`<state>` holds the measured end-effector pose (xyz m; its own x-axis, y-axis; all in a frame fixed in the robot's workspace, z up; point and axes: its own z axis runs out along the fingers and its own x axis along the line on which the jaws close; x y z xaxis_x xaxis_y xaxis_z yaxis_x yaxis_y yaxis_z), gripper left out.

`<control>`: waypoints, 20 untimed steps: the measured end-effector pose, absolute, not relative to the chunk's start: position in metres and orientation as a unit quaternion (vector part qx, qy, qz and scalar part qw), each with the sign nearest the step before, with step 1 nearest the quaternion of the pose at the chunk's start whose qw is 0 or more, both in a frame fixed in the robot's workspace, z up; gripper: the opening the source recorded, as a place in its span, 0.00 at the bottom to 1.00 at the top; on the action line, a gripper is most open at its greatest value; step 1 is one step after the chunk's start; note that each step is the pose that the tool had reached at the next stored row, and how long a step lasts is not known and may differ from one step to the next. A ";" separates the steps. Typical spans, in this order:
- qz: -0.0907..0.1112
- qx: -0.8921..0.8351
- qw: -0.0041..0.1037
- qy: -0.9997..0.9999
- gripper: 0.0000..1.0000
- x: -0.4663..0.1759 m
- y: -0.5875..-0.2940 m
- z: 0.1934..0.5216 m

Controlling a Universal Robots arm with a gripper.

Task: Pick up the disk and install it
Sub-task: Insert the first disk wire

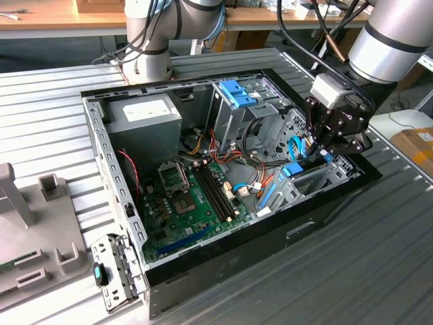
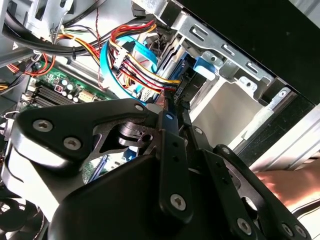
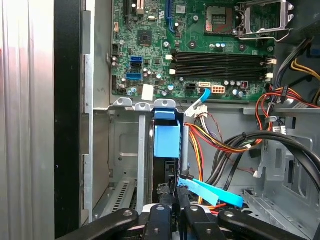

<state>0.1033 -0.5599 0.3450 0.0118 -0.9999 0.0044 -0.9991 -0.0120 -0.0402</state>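
The disk (image 3: pixel 166 142) stands on edge in the drive bay at the front corner of the open computer case (image 1: pixel 338 203), its light-blue carrier facing up and its dark body below. In the exterior view its blue carrier (image 1: pixel 292 169) shows at the case's right side. My gripper (image 3: pixel 176 206) is right at the disk's end, fingers drawn together with only a thin slit between them. In the second wrist view the gripper (image 2: pixel 175 120) points down into the bay beside red, yellow and blue cables. In the exterior view the gripper (image 1: pixel 323 150) hangs just above the bay.
A grey power-supply box (image 1: pixel 145 115) sits at the case's back left. A silver cage with a blue latch (image 1: pixel 237 95) stands behind the bay, beside the green motherboard (image 1: pixel 196 196). Cable bundles (image 3: pixel 235 145) crowd the bay. A grey fixture (image 1: pixel 34 223) lies at the exterior view's left.
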 end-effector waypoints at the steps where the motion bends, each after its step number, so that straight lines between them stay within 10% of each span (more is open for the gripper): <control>1: -0.016 -0.708 0.013 0.706 0.16 0.103 -0.560 0.345; 20: -0.016 -0.691 0.012 0.723 0.16 0.103 -0.559 0.344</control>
